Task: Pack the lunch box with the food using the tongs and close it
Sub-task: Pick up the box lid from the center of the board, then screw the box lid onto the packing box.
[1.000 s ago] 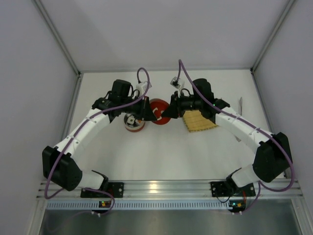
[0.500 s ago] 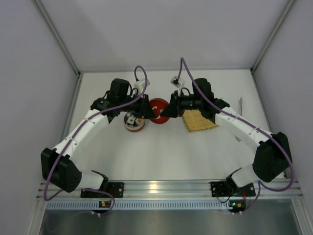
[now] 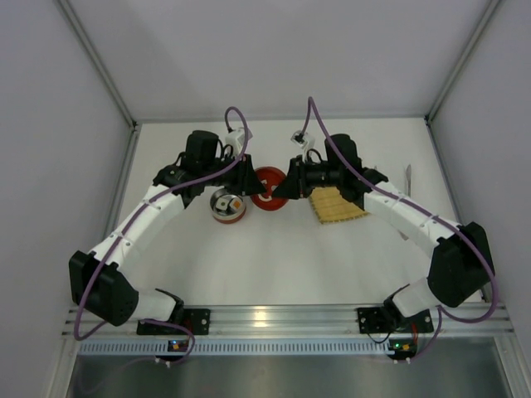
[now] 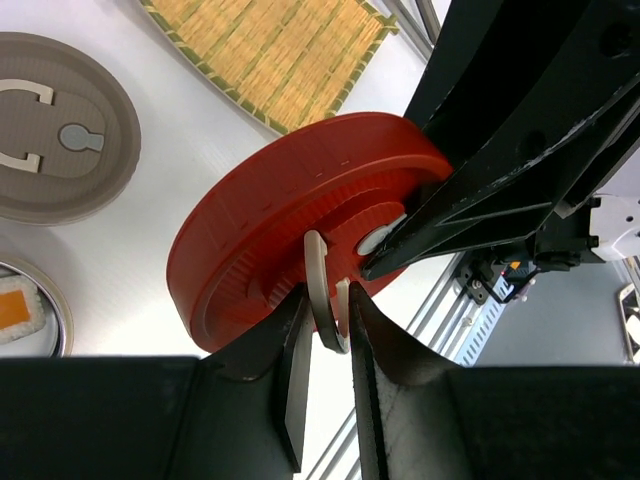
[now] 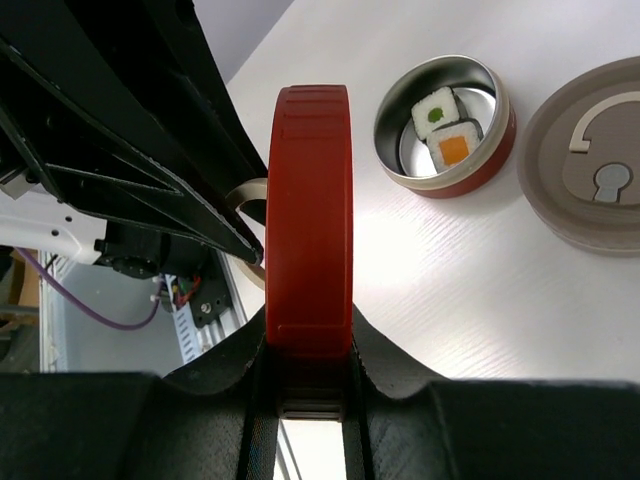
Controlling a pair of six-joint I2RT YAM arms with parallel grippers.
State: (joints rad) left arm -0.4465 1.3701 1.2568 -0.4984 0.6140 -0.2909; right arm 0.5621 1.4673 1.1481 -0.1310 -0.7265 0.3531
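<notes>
Lunch box point(image 5: 455, 183) is a small round metal tin with a red-brown outer band, upright and open on the tabletop point(image 3: 274, 257). It sits left of centre, under the left arm's wrist. Two sushi cubes are inside, side by side and touching: white rice with dark wrap, one with an orange centre point(image 5: 454, 148), the other with a green centre point(image 5: 436, 112). The red lid point(image 5: 309, 220) is a thick ribbed disc. It's not on the tin: it's held in the air between the two arms, just right of the tin and left of the bamboo mat point(image 4: 270, 50). The lid shows rim-on to the right wrist camera, with its flat faces turned to either side. Right claw point(image 5: 308, 340) is clamped across the lid's thickness, one finger on each face. Left claw point(image 4: 326, 300) straddles the beige loop handle point(image 4: 315, 265) on the lid's face, jaws close to it on both sides. Can't tell whether it's pinching or slack. A grey flat inner lid point(image 4: 60, 140) with a lock symbol lies flat on the tabletop beside the tin. The tongs point(image 3: 408, 176) are a thin silvery strip far right on the tabletop, well apart from both claws. Their long axis runs roughly near-to-far in the top view; too small to read anything more.
</notes>
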